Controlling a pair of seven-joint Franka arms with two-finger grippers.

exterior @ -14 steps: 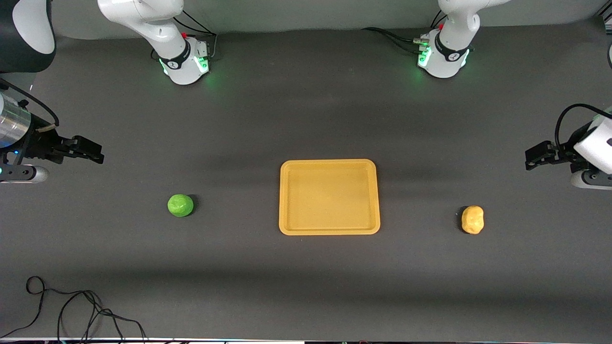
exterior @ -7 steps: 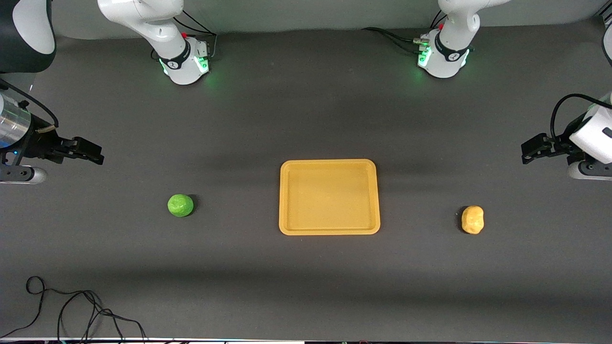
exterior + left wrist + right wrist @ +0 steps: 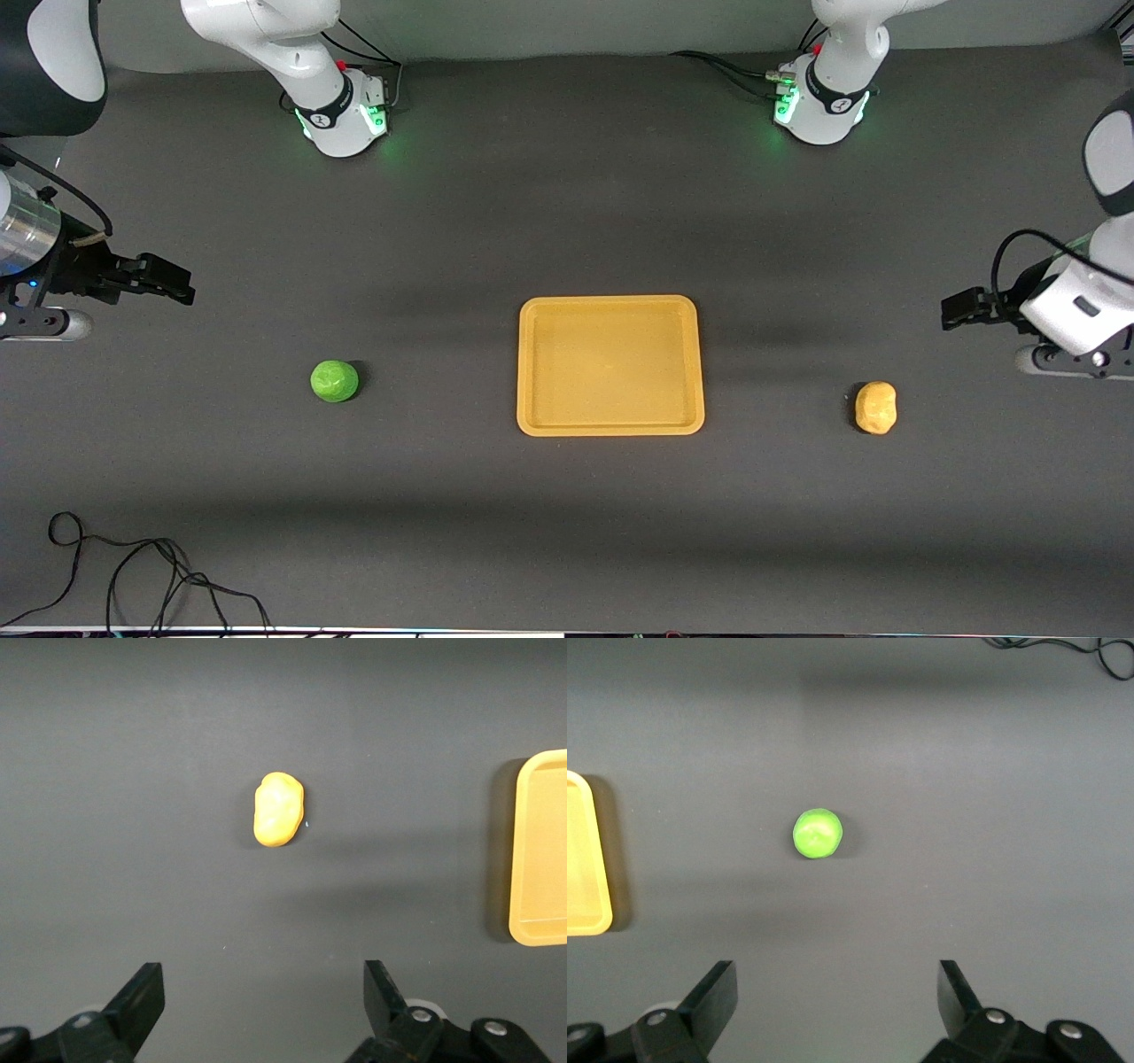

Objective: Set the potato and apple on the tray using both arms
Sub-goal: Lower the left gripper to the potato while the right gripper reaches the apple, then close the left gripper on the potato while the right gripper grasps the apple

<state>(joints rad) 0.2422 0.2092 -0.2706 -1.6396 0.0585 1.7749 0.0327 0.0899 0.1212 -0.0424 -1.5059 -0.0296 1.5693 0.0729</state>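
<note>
The yellow-orange tray (image 3: 610, 427) lies empty at the table's middle. The green apple (image 3: 334, 380) sits on the table toward the right arm's end; it shows in the right wrist view (image 3: 817, 833). The yellow-tan potato (image 3: 875, 408) lies toward the left arm's end; it shows in the left wrist view (image 3: 278, 809). My right gripper (image 3: 175, 285) is open and empty, up in the air over bare table at the right arm's end. My left gripper (image 3: 957, 312) is open and empty, over bare table at the left arm's end. Each wrist view shows its own gripper wide open: left (image 3: 263, 992), right (image 3: 837, 989).
A loose black cable (image 3: 133, 576) lies at the table's near corner at the right arm's end. The two arm bases (image 3: 341, 111) (image 3: 819, 102) stand along the edge farthest from the front camera. The tray's rim shows in both wrist views (image 3: 532, 937) (image 3: 592, 923).
My left gripper has moved toward the table's middle and a little lower in the front view, closer to the potato. My right gripper has hardly moved. The apple, potato and tray have stayed put.
</note>
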